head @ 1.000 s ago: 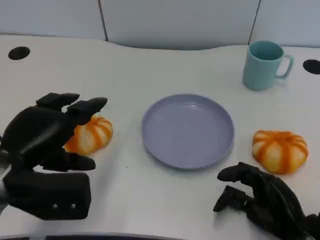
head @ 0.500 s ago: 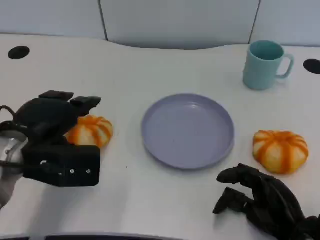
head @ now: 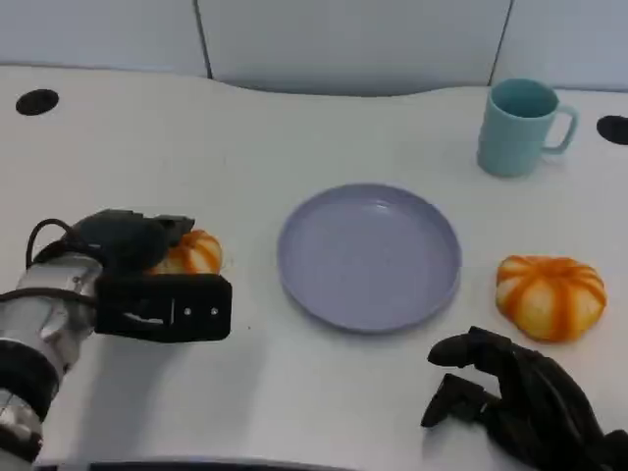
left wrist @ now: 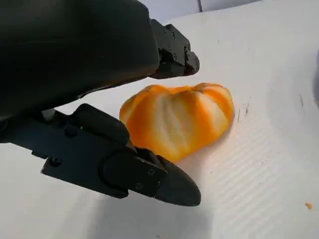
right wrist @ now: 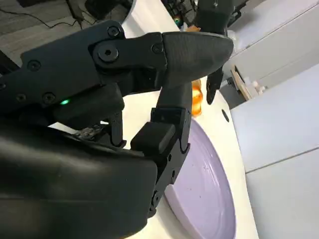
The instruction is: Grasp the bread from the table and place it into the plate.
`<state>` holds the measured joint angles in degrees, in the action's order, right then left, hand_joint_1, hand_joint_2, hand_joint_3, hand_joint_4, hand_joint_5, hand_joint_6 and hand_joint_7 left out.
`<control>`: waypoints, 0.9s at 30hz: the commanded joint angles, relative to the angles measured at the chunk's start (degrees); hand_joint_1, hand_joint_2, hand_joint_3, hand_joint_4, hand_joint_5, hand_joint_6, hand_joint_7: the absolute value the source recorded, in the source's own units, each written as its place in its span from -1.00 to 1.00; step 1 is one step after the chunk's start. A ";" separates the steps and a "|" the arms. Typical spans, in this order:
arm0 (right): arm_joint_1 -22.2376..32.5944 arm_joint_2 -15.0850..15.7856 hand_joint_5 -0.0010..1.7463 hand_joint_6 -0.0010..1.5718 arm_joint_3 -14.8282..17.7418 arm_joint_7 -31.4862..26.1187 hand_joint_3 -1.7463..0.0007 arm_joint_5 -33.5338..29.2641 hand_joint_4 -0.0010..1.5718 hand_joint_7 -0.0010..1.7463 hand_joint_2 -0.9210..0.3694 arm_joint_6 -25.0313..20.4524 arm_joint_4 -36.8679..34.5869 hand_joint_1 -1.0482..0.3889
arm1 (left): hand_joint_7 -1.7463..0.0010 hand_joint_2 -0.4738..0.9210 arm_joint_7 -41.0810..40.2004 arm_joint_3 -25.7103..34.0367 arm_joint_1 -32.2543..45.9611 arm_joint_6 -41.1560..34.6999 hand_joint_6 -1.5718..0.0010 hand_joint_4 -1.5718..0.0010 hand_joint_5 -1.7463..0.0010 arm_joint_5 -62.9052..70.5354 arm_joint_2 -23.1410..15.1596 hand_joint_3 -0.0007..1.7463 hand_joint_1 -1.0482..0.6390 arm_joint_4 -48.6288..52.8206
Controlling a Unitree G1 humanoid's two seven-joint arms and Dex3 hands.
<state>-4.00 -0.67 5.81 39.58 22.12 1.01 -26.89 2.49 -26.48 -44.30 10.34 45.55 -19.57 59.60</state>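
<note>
Two orange-and-white striped breads lie on the white table. The left bread [head: 194,251] [left wrist: 179,119] sits beside the lilac plate [head: 369,257], half covered by my left hand [head: 132,257]. In the left wrist view the fingers [left wrist: 172,50] arch over its far side and the thumb [left wrist: 149,174] lies along its near side, with small gaps on both sides. The right bread [head: 548,294] rests to the right of the plate. My right hand [head: 515,397] stays low on the table just in front of it, holding nothing, its fingers loosely bent and apart.
A teal mug [head: 520,128] stands at the back right, behind the plate. Black round holes [head: 37,103] mark the table's far corners. The table's front edge runs just below both hands. The right wrist view catches the plate [right wrist: 209,199] and the left bread [right wrist: 197,99] beyond it.
My left hand has come down and turned over the left bread, covering more of it, and its silver forearm now shows. The right hand and both breads have stayed put.
</note>
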 commanded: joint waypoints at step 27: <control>2.93 0.89 0.56 -0.02 0.47 0.31 0.54 0.22 -0.09 0.00 -1.00 -0.15 0.64 -0.23 | 1.00 0.91 -7.97 -9.27 -8.52 -5.55 0.91 1.00 1.00 0.66 6.37 -1.00 -0.72 16.66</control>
<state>-2.42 -0.65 5.92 39.95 22.17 1.45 -25.54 -4.62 -35.25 -52.45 5.64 45.80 -13.05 75.40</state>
